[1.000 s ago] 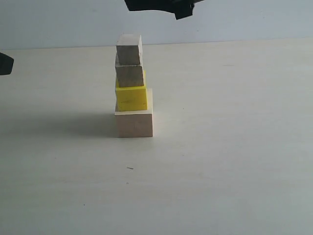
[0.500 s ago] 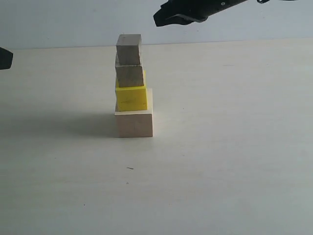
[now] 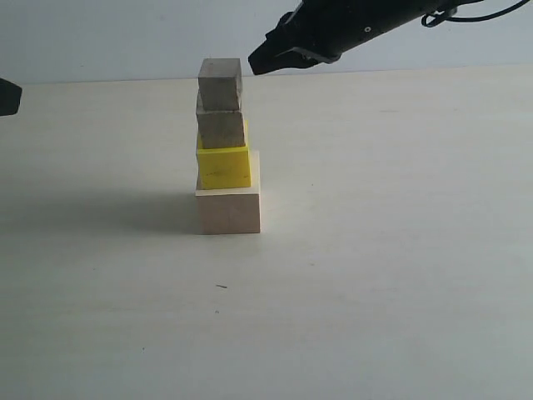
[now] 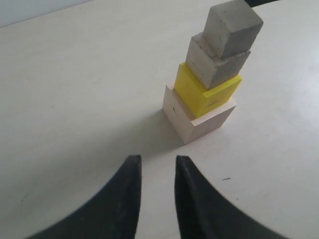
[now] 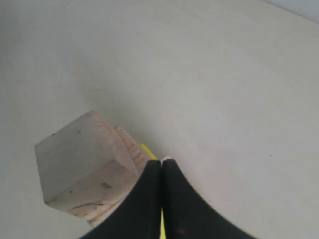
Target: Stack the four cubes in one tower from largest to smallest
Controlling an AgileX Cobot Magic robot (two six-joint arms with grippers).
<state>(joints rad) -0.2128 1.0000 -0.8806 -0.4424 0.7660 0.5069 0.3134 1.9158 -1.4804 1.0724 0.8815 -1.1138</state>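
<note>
The tower stands on the table: a large pale wood cube (image 3: pixel 228 210) at the bottom, the yellow cube (image 3: pixel 223 167) on it, then a small wood cube (image 3: pixel 221 129) and another small wood cube (image 3: pixel 220 83) on top. My right gripper (image 3: pixel 260 62) hovers shut and empty just right of the top cube (image 5: pixel 82 159), level with it and apart from it. In the left wrist view my left gripper (image 4: pixel 158 160) stands open over bare table, well short of the large cube (image 4: pixel 199 122), with nothing between its fingers.
The pale table (image 3: pixel 400 250) spreads around the tower on all sides. A dark bit of the left arm (image 3: pixel 8 96) shows at the left edge of the exterior view. A light wall (image 3: pixel 100 33) runs behind the table.
My right gripper has come down and a little to the right, from the top of the view to beside the top cube. The tower and the left arm have not moved.
</note>
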